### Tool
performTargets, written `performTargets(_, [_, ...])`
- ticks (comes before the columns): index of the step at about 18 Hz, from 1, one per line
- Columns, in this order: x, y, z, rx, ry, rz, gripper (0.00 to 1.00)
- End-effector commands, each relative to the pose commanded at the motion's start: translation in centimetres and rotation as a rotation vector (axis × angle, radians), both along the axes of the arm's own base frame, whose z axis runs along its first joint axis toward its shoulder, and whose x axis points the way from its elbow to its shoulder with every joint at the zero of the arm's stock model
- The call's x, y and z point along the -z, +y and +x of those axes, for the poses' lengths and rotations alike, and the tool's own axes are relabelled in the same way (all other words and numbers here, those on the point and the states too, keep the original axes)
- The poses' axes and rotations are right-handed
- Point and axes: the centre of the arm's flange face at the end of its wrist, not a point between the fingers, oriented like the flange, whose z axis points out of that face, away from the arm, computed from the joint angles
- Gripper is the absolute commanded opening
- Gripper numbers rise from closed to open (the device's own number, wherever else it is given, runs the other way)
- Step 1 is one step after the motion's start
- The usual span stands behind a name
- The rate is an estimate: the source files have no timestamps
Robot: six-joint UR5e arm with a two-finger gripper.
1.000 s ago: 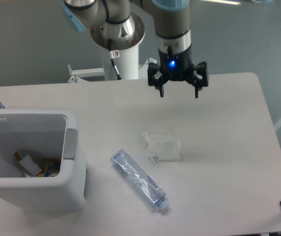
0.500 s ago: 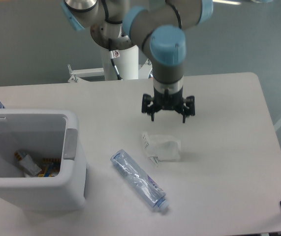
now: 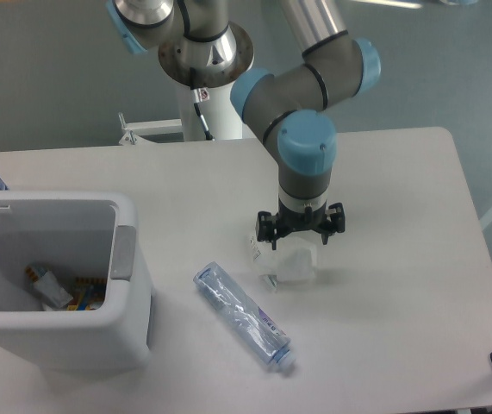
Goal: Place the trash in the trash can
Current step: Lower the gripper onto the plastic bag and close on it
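So the crumpled wrapper sits about mid-table, and the gripper is right on top of it, fingers spread wide to either side of the top edge, not clamped on anything. Just near-left of the wrapper lies the flattened bottle, running diagonally with its pale cap toward the near right. Over at the left edge is the trash can, lid flipped open, with some colourful older litter at the bottom. It all rests on the white table, and the arm's base stands at the far side.
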Motion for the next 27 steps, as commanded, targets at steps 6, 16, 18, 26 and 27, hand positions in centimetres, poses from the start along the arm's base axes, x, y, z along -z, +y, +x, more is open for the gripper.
performTargets(6, [1.9, 0.8, 0.2, -0.031, 0.010, 0.004, 0.98])
performTargets(16, [1.0, 0.8, 0.1, -0.036, 0.026, 0.001, 0.00])
performTargets(18, [0.8, 0.8, 0.1, -0.035, 0.027, 0.002, 0.00])
performTargets(26, [-6.2, -0.4, -1.2, -0.051, 0.083, 0.129, 0.00])
performTargets(27, [-8.7, -0.5, -1.6, -0.056, 0.076, 0.214, 0.00])
